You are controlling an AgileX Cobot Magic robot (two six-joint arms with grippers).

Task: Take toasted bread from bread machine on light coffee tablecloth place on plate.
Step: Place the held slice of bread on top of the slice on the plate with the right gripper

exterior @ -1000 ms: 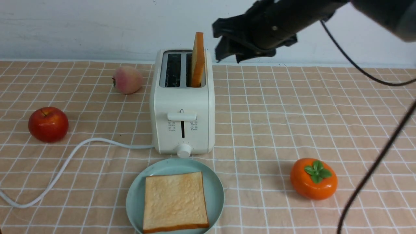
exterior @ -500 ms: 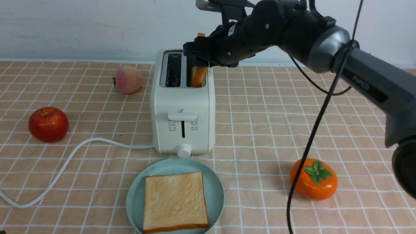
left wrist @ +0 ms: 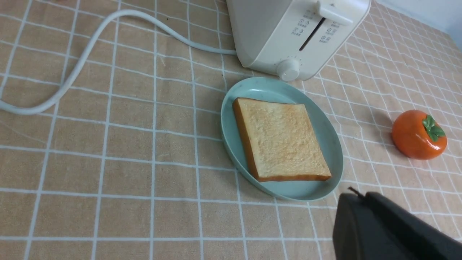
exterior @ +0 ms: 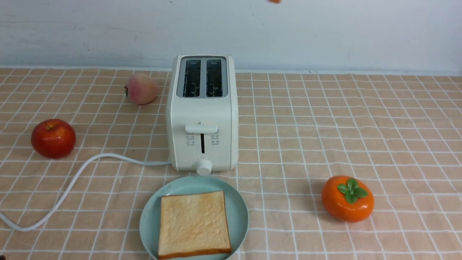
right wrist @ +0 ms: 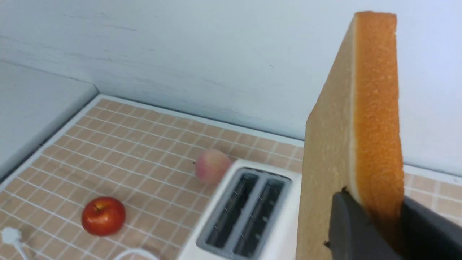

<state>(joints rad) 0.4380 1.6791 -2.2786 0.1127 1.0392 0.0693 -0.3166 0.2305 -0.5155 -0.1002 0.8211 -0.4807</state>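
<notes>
The cream-white bread machine [exterior: 202, 108] stands on the light coffee tablecloth [exterior: 325, 126], and both its slots are empty. One toasted bread slice [exterior: 195, 224] lies flat on the mint-green plate [exterior: 151, 213] just in front of it. My right gripper [right wrist: 375, 206] is shut on the second slice [right wrist: 375, 108]. It holds that slice upright, high above the toaster [right wrist: 249, 213]. In the front view only an orange corner of this slice [exterior: 275, 1] shows at the top edge. My left gripper [left wrist: 357, 195] is shut and empty, well above the table.
A red apple [exterior: 53, 138] and a peach [exterior: 141, 88] lie to the left of the toaster. An orange persimmon [exterior: 348, 198] lies at the front right. The white cord [exterior: 72, 180] curves across the cloth at the front left. A pale wall stands behind.
My right gripper came down onto the slice standing in the toaster's right slot and closed on it. It then lifted it out above the front view. That slot is now empty.
</notes>
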